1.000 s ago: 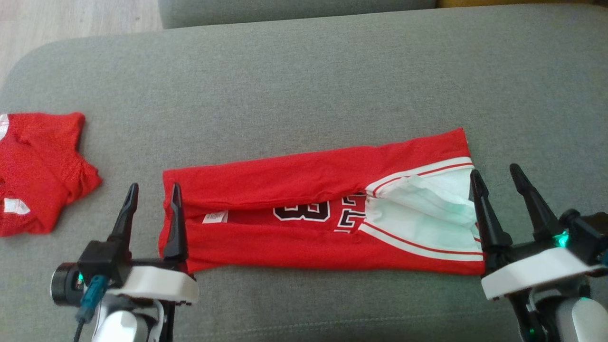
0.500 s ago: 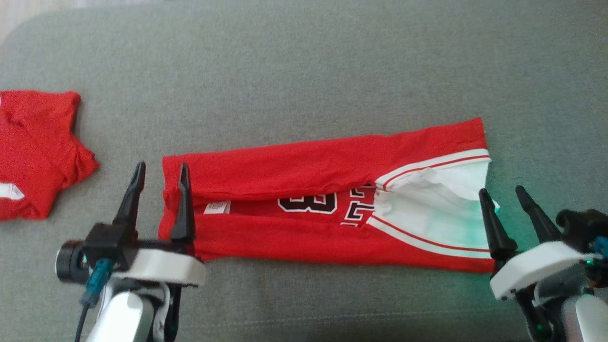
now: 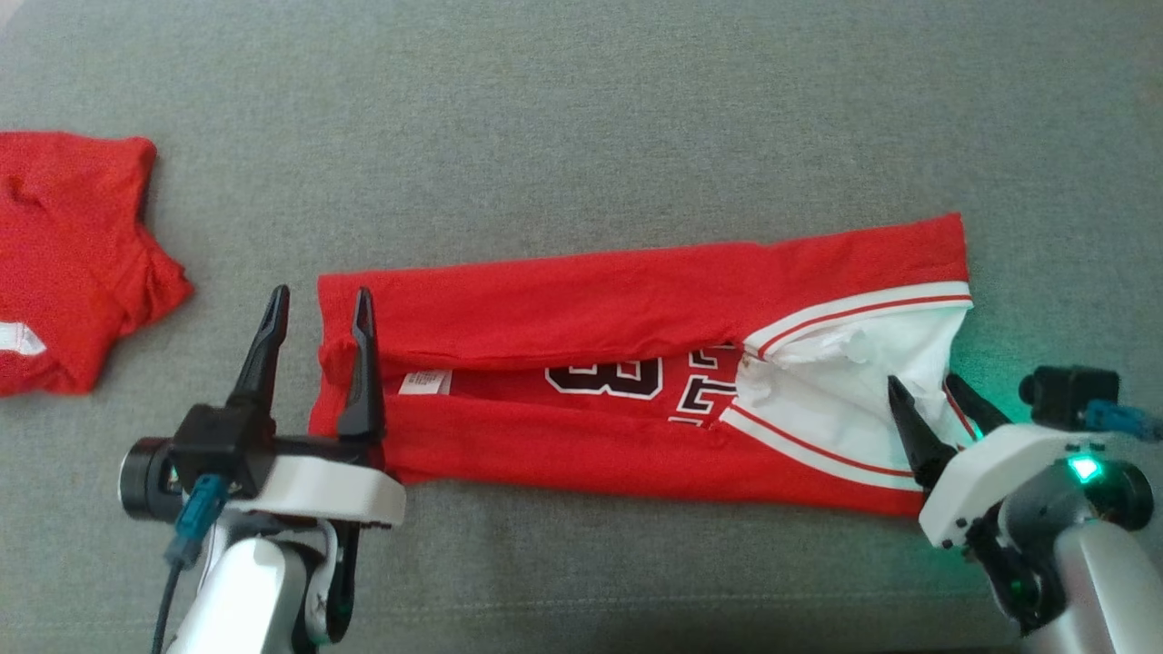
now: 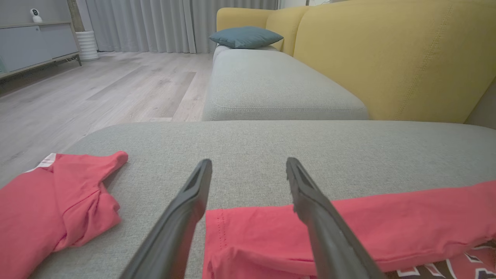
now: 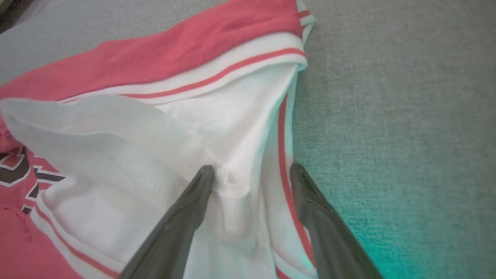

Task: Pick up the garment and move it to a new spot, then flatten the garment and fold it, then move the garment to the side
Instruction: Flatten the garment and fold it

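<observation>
Right fingers (image 3: 911,431) apart, aslant over garment (image 3: 591,300) edge

Grey couch seat (image 4: 279,139), yellow backrest (image 4: 395,58), blue cushion (image 4: 245,37), pale wood floor (image 4: 97,93), grey curtains (image 4: 155,25).

Our left gripper (image 3: 322,292): lower left of head view, dark fingers (image 3: 263,354) spread wide, pointing up the view; white wrist housing (image 3: 309,490) and pale forearm (image 3: 245,590) below.

Our right gripper (image 3: 922,381): lower right, fingers parted, angled up-left; green light (image 3: 1083,469) lit on the wrist.
</observation>
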